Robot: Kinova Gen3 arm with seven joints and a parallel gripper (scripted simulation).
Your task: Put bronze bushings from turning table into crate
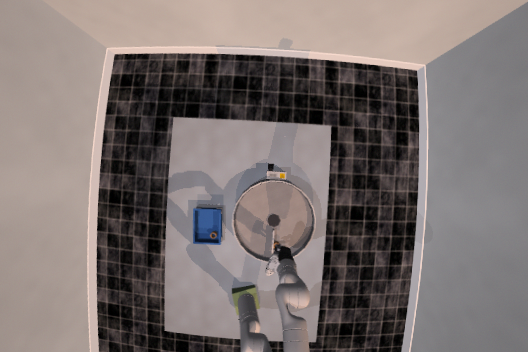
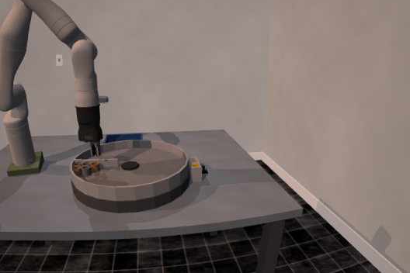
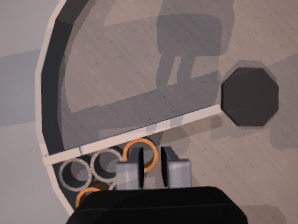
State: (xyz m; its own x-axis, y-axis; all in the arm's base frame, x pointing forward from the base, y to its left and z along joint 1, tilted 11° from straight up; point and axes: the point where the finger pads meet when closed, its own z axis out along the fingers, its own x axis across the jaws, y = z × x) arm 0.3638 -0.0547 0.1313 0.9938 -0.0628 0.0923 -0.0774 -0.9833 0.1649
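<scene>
My gripper (image 1: 278, 249) (image 2: 95, 154) (image 3: 152, 160) is partly open and empty, above the bushings on the turning table (image 1: 295, 206) (image 2: 159, 164) (image 3: 110, 55). A bronze bushing (image 2: 95, 166) (image 3: 140, 141) stands nearest the hub, just beyond and left of the fingertips in the wrist view. Another bronze bushing (image 2: 78, 170) (image 3: 89, 190) stands near the rim, partly hidden by the gripper body in the wrist view. Steel bushings stand between and beside them, one (image 3: 61, 175) by the rim and one (image 3: 106, 150) against the bar. The blue crate (image 1: 194, 226) (image 2: 124, 136) holds one bronze bushing (image 1: 213, 235).
A thin pale bar (image 2: 112, 161) (image 3: 180, 120) runs from the rim to the dark hub (image 1: 273, 220) (image 2: 130, 165) (image 3: 250, 97), beside the bushings. A raised rim surrounds the turning table. A small box with a yellow mark (image 1: 276, 175) (image 2: 196, 171) sits outside the rim.
</scene>
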